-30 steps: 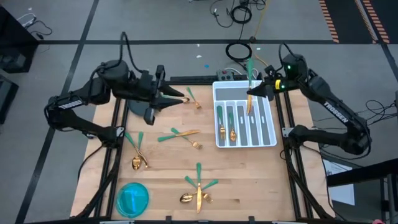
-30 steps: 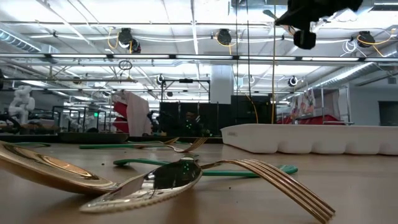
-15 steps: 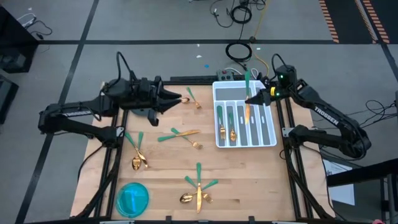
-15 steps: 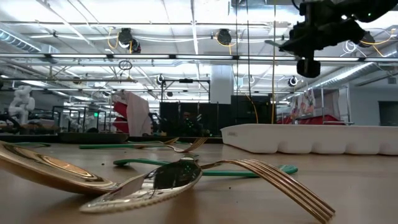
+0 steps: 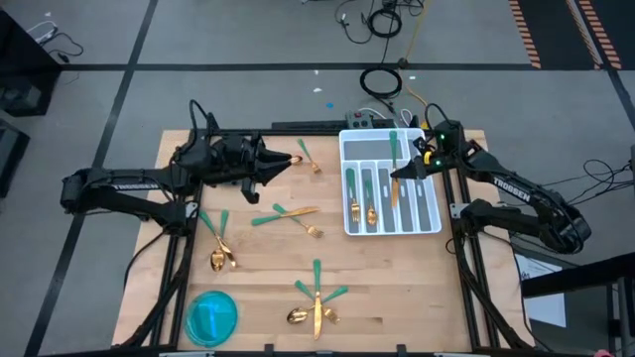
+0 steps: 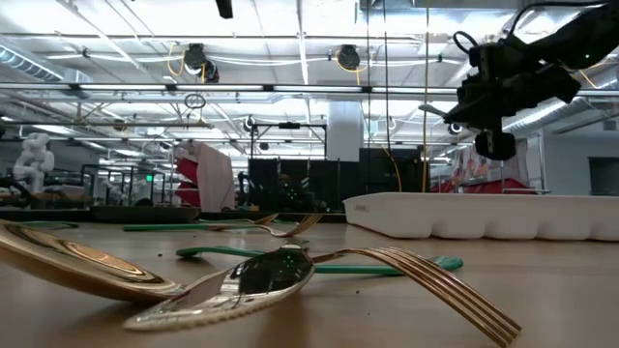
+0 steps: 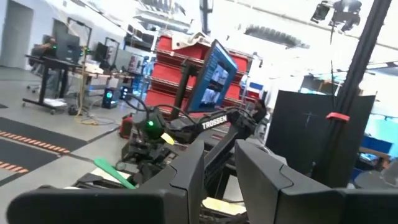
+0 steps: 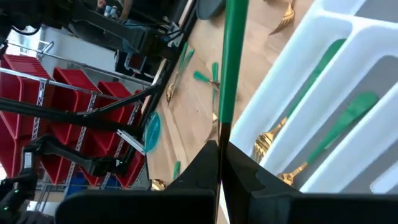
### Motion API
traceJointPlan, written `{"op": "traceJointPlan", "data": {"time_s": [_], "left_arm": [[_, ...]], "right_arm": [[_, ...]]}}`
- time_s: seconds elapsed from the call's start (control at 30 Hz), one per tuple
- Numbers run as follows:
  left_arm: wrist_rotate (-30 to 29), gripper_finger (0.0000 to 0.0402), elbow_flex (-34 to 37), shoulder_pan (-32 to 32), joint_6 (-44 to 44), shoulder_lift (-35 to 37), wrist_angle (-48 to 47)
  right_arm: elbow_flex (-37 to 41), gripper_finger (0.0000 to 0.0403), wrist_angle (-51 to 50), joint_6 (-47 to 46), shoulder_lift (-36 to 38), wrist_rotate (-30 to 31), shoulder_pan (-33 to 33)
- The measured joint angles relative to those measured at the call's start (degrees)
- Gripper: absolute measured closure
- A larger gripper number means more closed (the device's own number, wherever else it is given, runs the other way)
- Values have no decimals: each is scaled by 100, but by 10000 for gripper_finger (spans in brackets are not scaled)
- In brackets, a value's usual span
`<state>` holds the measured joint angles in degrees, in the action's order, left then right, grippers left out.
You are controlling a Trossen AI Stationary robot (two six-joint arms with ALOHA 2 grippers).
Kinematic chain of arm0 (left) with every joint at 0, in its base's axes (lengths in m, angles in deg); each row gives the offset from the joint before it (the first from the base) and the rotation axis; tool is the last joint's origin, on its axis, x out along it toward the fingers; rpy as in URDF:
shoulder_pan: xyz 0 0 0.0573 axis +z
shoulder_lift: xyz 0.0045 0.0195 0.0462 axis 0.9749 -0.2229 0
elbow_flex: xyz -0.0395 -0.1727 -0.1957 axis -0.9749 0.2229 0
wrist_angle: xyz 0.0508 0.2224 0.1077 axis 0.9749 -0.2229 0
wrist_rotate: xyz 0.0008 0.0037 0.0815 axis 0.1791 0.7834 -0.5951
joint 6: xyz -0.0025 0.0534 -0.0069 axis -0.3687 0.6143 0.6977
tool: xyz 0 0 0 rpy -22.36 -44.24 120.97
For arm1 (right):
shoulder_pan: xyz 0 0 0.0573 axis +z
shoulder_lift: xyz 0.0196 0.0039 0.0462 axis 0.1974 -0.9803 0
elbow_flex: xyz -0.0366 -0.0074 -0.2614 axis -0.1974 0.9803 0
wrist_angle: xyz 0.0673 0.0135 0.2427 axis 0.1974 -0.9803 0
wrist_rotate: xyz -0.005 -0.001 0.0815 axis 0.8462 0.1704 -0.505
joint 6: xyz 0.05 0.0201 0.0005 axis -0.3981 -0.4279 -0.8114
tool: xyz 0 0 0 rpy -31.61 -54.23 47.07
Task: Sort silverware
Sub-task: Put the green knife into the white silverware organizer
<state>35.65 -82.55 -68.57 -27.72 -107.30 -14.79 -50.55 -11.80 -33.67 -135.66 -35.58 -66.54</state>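
Observation:
My right gripper (image 5: 405, 172) hovers over the white compartmented tray (image 5: 434, 226), shut on one piece of silverware (image 5: 394, 147) with a green handle and a gold head. More silverware lies flat on the wood: a fork (image 5: 308, 159) at the far side, a crossed pair (image 5: 288, 214) mid-table, spoons (image 5: 218, 246) at the left and a cluster (image 5: 317, 297) near the front edge. A fork (image 5: 353, 194) and a spoon (image 5: 370, 198) lie in the tray's slots. My left gripper (image 5: 286, 161) hangs open above the far left of the table with nothing between its fingers. My right gripper pinches the piece between its two fingers, about where the green handle gives way to the gold head (image 8: 219, 138). The fingers come from the table's right and lie across it. The piece is lifted clear above the tray, its handle end (image 8: 236, 18) pointing toward the far edge.
A blue round plate (image 5: 211, 315) sits at the near left corner. Black frame rails run along the table's left and right sides (image 5: 458, 248). Seen from table height, a spoon and fork (image 6: 290, 275) lie close in front, with the tray's wall (image 6: 484, 217) behind them.
Both arms have sunk. My right gripper has come down toward the tray with the piece still between its fingers, shifting a little toward the near edge and rolling slightly. My left gripper has lowered over the far left of the table and tipped down toward level.

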Motion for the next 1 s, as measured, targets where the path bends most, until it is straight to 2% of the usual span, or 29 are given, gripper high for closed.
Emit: {"op": "traceJointPlan", "data": {"time_s": [0.23, 0.47, 0.53, 1.0], "left_arm": [[-40, 304, 67, -2, 4, 0, 120], [-40, 304, 67, 0, 46, 0, 112], [-40, 304, 67, -2, 48, 0, 105], [-40, 304, 67, 0, 160, 0, 75]], "right_arm": [[502, 403, 384, -55, 0, 12, 0], [1365, 403, 2153, -1262, 0, 7, 16], [1446, 403, 2391, -1399, 0, 10, 31], [1467, 403, 1547, -1283, 0, 768, 208]]}}
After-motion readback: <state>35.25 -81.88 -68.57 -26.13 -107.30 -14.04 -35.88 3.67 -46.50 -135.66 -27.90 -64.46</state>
